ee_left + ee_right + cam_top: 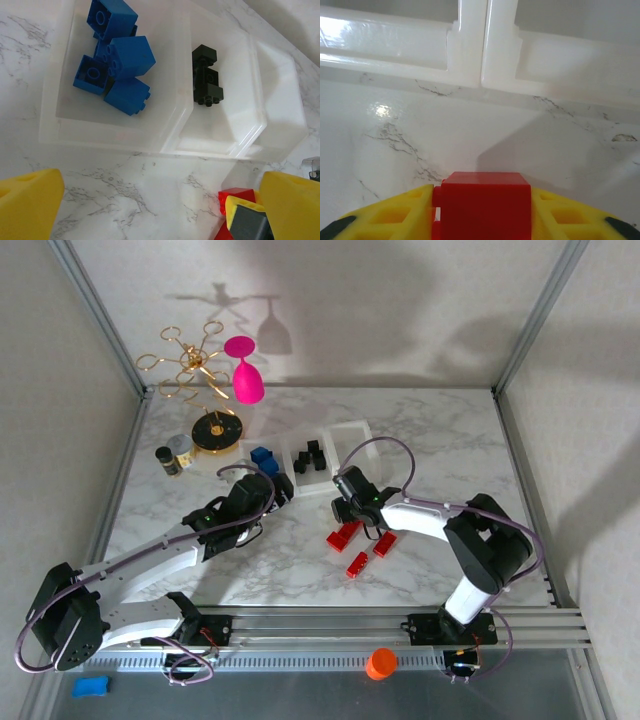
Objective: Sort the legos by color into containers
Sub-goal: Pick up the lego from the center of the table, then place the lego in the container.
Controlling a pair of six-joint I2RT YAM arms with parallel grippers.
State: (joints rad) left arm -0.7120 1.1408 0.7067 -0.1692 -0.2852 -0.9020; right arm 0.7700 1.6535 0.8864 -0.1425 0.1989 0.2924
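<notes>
Right pincer [482,202] clamps a red lego [485,192] — its bottom cut off; left pincer [160,200] gapes wide, empty.

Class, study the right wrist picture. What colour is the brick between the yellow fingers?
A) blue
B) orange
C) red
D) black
C: in the right wrist view a red brick sits pinched in the right gripper, with a yellow finger on each side of it.

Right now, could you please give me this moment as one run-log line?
left pincer open by tray | right pincer shut on red lego | blue legos, black legos in tray, separated | loose red legos on marble
</notes>
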